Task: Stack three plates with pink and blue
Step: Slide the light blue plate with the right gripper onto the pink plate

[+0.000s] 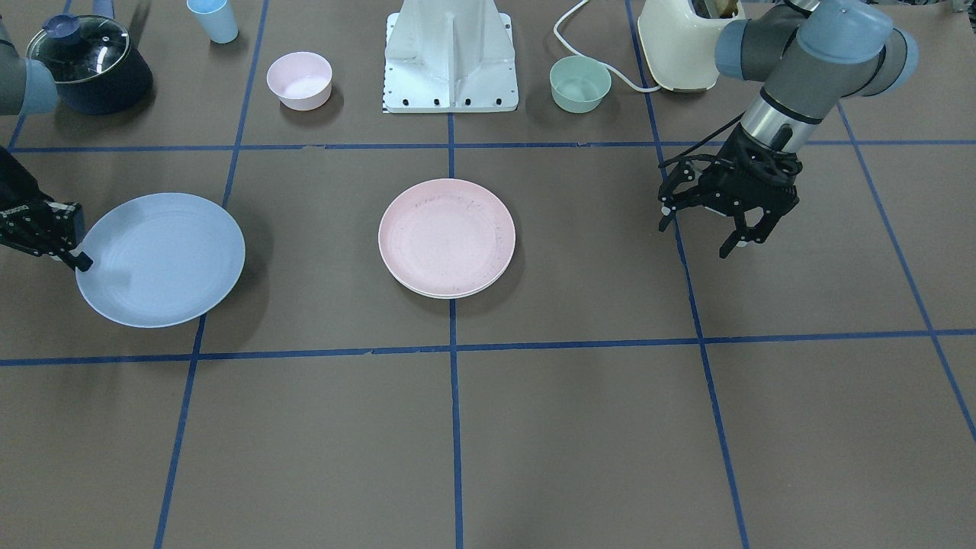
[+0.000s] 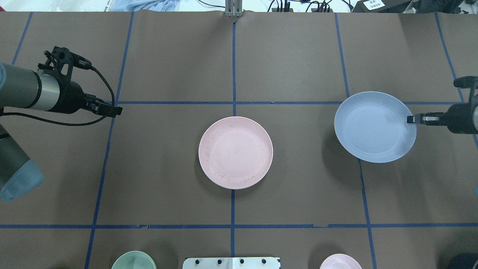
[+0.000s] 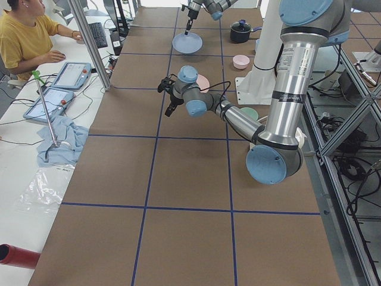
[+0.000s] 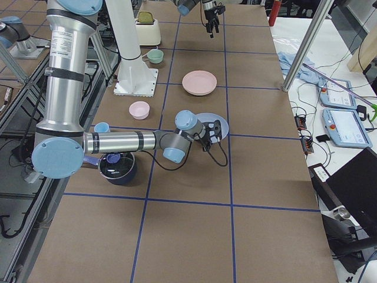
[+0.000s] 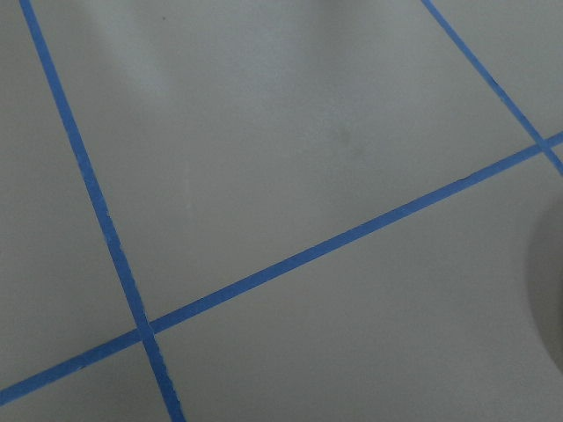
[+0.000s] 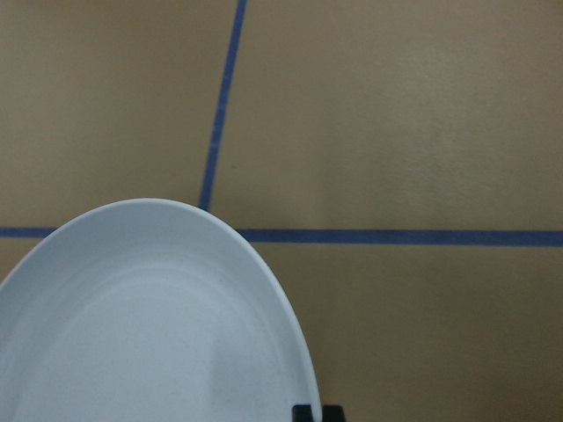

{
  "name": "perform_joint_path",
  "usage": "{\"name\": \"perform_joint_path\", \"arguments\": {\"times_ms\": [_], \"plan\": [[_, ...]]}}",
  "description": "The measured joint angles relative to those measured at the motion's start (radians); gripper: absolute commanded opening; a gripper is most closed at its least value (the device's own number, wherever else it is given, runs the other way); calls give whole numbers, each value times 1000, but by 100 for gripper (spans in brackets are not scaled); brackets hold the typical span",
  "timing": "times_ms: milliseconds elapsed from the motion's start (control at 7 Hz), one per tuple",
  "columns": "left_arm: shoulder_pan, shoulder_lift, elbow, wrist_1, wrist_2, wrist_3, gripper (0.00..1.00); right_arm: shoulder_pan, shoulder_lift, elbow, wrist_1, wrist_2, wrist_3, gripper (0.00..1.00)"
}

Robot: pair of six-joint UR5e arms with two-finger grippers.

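Observation:
The pink plate (image 1: 447, 236) sits at the table's centre on top of the cream plate (image 1: 451, 293), of which only a thin rim shows; the overhead view shows the pink plate (image 2: 235, 151) and the cream rim (image 2: 232, 187) too. My right gripper (image 1: 80, 259) is shut on the rim of the light blue plate (image 1: 160, 259) and holds it slightly above the table, off to the right of the stack (image 2: 374, 127). The blue plate fills the lower left of the right wrist view (image 6: 149, 325). My left gripper (image 1: 694, 238) is open and empty, hovering left of the stack (image 2: 117, 111).
Along the robot's side stand a small pink bowl (image 1: 299, 80), a mint-green bowl (image 1: 579, 84), a dark lidded pot (image 1: 88, 65), a blue cup (image 1: 213, 19), a cream toaster (image 1: 682, 42) and the white robot base (image 1: 450, 57).

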Motion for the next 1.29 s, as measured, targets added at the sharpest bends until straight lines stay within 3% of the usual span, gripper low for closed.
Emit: {"name": "perform_joint_path", "arguments": {"times_ms": [286, 429, 857, 1143, 1286], "plan": [[1, -2, 0, -1, 0, -19, 100, -102, 74, 158, -141, -51, 155, 0], [2, -2, 0, 0, 0, -22, 100, -198, 133, 184, -190, -145, 214, 0], [2, -1, 4, -1, 0, -22, 100, -471, 363, 204, -498, -455, 333, 0], [3, -1, 6, -1, 0, -23, 100, -564, 460, 172, -604, -562, 373, 0], [3, 0, 7, -2, 0, -22, 100, -582, 496, 140, -620, -584, 381, 40]]}}
